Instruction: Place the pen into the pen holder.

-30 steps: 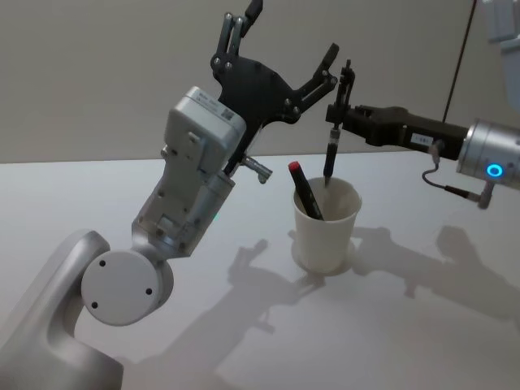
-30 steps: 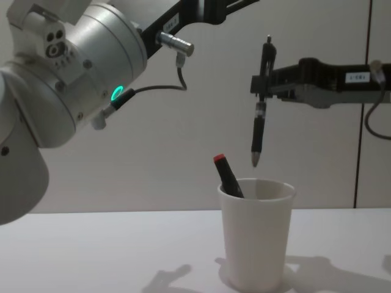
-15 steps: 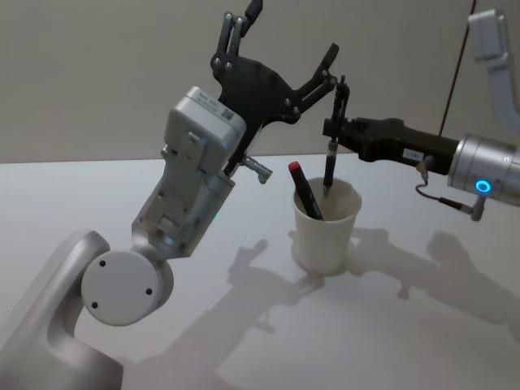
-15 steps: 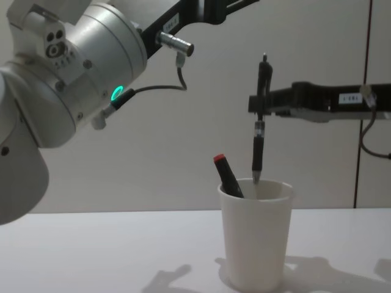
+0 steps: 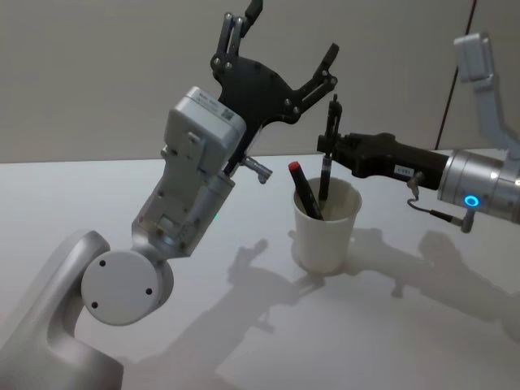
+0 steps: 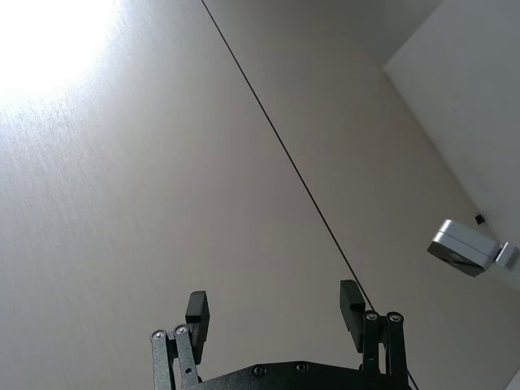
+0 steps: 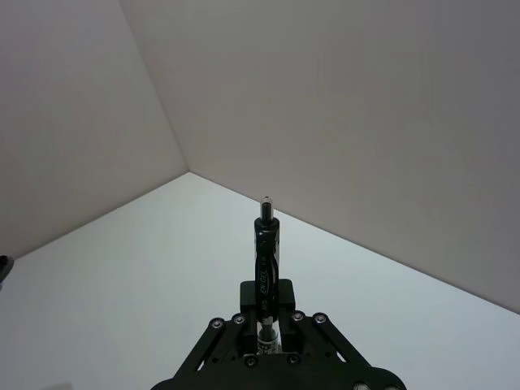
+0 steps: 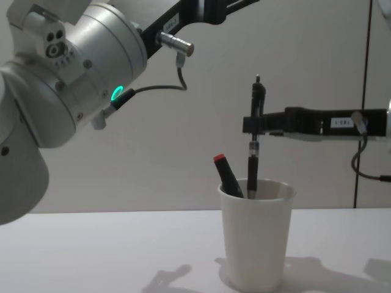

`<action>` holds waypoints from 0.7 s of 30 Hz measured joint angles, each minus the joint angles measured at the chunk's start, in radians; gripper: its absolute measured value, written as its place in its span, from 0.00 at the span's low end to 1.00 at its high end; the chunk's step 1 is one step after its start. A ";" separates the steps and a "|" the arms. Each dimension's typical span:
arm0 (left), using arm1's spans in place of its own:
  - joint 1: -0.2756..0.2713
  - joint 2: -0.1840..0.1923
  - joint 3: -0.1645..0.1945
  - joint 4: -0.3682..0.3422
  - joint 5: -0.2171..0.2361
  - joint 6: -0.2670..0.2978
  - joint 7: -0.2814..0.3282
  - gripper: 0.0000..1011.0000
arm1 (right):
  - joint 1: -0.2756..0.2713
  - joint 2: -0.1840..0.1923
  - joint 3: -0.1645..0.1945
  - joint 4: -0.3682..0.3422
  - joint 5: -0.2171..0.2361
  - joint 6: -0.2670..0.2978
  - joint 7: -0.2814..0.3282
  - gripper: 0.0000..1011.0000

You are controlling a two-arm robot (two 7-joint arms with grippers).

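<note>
A white paper cup, the pen holder (image 5: 327,226) (image 8: 256,235), stands on the table. A black pen with a red cap (image 5: 302,185) (image 8: 226,174) leans inside it. My right gripper (image 5: 331,151) (image 8: 252,124) (image 7: 266,310) is shut on a second black pen (image 5: 327,154) (image 8: 253,137) (image 7: 266,256), held upright with its tip dipping just inside the cup's mouth. My left gripper (image 5: 286,53) (image 6: 275,315) is raised high to the left of the cup, pointing up at the wall, fingers spread with nothing between them.
The white table (image 5: 244,325) (image 8: 110,250) spreads around the cup. My left arm's grey body (image 5: 183,187) (image 8: 67,73) rises at the left of the cup. A wall stands close behind.
My right gripper has come down and slightly left with the pen; its tip, above the cup a second ago, now sits inside the rim. The left arm has not moved.
</note>
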 joint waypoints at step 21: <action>0.000 0.000 0.000 0.000 0.000 0.000 0.000 0.99 | 0.013 -0.016 -0.021 0.053 -0.031 -0.016 0.043 0.36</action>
